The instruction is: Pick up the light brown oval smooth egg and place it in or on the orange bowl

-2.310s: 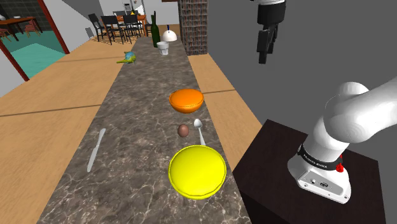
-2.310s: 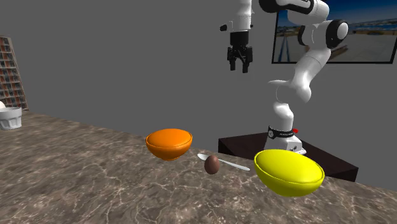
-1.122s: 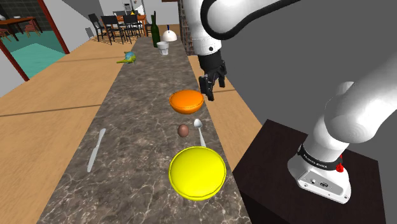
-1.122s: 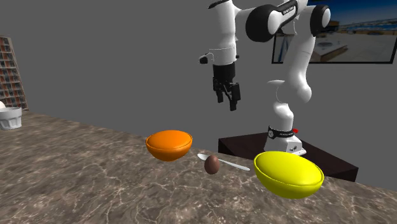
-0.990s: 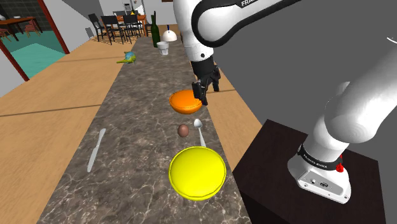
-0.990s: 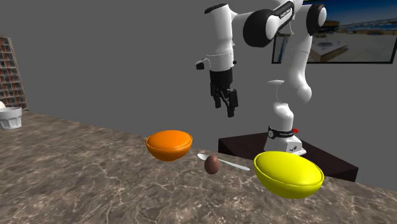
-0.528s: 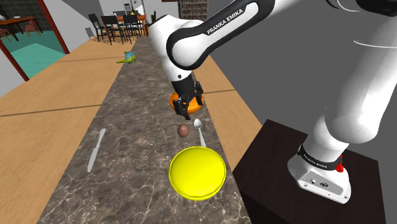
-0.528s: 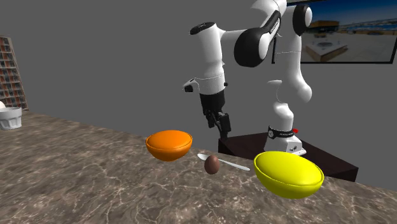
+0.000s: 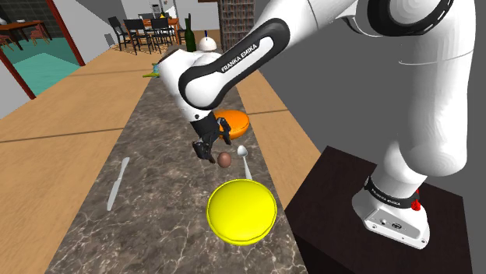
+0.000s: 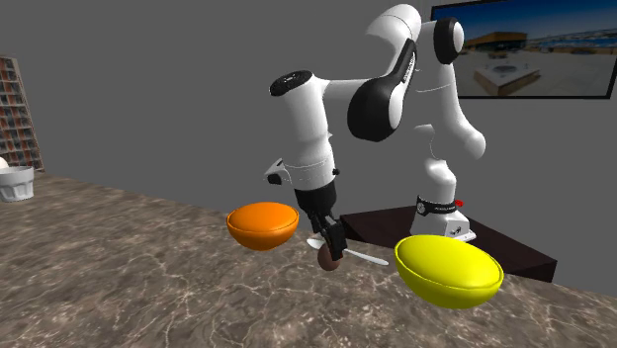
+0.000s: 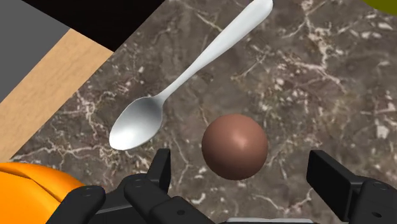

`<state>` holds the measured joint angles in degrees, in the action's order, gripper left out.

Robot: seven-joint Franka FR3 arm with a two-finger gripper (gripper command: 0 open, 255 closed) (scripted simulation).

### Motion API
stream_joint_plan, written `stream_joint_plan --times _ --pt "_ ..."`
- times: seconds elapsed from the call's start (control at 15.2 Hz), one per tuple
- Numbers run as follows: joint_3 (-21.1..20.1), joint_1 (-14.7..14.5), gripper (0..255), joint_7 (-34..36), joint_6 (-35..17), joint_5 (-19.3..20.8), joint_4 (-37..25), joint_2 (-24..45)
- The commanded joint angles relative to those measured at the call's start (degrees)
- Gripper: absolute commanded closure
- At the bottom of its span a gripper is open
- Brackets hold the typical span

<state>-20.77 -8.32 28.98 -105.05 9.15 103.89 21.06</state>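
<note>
Gripper (image 9: 209, 149) status: open, with both black fingers (image 11: 160, 170) standing well apart. The gripper hangs low over the marbled surface (image 9: 156, 148), pointing down, with the white arm (image 9: 234, 66) arching over from the stand (image 9: 350, 194).

Egg (image 11: 234, 146) position: on the surface, in the gap between the two fingers. Marble shows on either side of it in the wrist view, so neither finger touches it. The egg is smooth, brown and oval. It lies close to the long edge of the surface on the stand's side, between the orange bowl (image 9: 236, 121) and the yellow bowl (image 9: 241, 209), apart from both.

Spoon (image 11: 184, 73) position: just beside the egg, flat on the surface, closer than the egg to that same long edge. Its scoop end lies toward the orange bowl and its handle toward the yellow bowl.

Orange bowl: upright, nothing visible inside it, farther along the surface from the stand than the egg. Yellow bowl: upright, larger, close to the same long edge.

Knife (image 9: 117, 183): flat near the opposite long edge, well apart from the egg
</note>
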Motion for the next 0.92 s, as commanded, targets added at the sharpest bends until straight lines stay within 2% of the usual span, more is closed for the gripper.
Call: stream_joint_plan --times 0.0,0.33,0.79,0.86 --pt "0.1 -0.1 0 0.3 -1.5 0.3 0.8 0.8" --pt "0.4 0.1 0 0.6 -4.8 0.7 3.7 1.3" --pt "0.4 0.1 0 0.6 -4.8 0.7 3.7 1.3" --pt "0.4 0.1 255 0.6 -4.8 0.7 3.7 1.3"
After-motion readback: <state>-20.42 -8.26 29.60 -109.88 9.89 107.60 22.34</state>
